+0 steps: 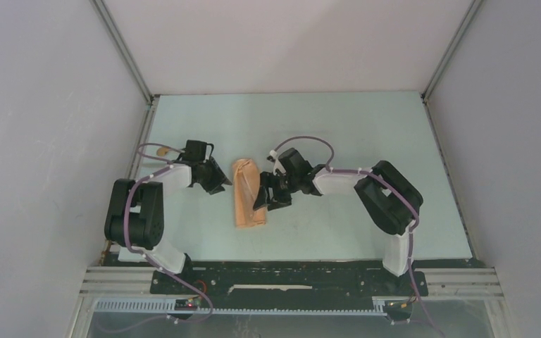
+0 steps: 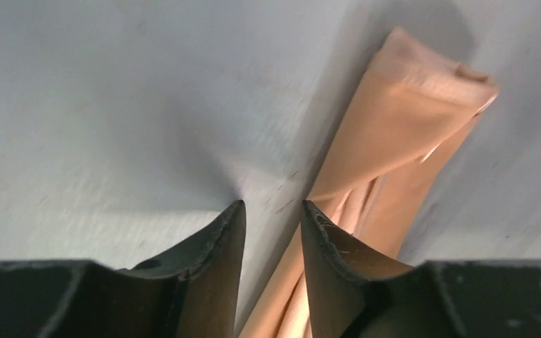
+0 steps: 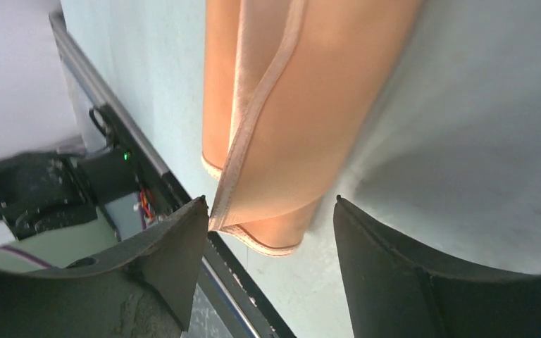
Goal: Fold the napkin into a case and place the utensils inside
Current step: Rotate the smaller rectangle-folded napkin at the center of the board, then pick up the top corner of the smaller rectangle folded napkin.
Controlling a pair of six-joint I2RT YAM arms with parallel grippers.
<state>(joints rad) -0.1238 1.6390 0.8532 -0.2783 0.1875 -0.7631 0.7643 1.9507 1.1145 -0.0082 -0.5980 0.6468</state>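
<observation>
The peach napkin (image 1: 249, 193) lies on the table as a narrow folded case, long axis running near to far. My left gripper (image 1: 222, 184) sits low at its left edge; in the left wrist view the gripper (image 2: 273, 205) is open, bare table between its tips and the napkin (image 2: 401, 120) running under the right finger (image 2: 338, 253). My right gripper (image 1: 266, 201) hovers at the napkin's right side. In the right wrist view it (image 3: 271, 204) is open wide over the napkin's hemmed near end (image 3: 303, 105), holding nothing. A small gold piece (image 1: 160, 150), perhaps the spoon, lies by the left wall.
Grey enclosure walls with metal corner rails (image 1: 144, 134) bound the table on three sides. The black base rail with wiring (image 3: 134, 162) runs along the near edge, close to the napkin's near end.
</observation>
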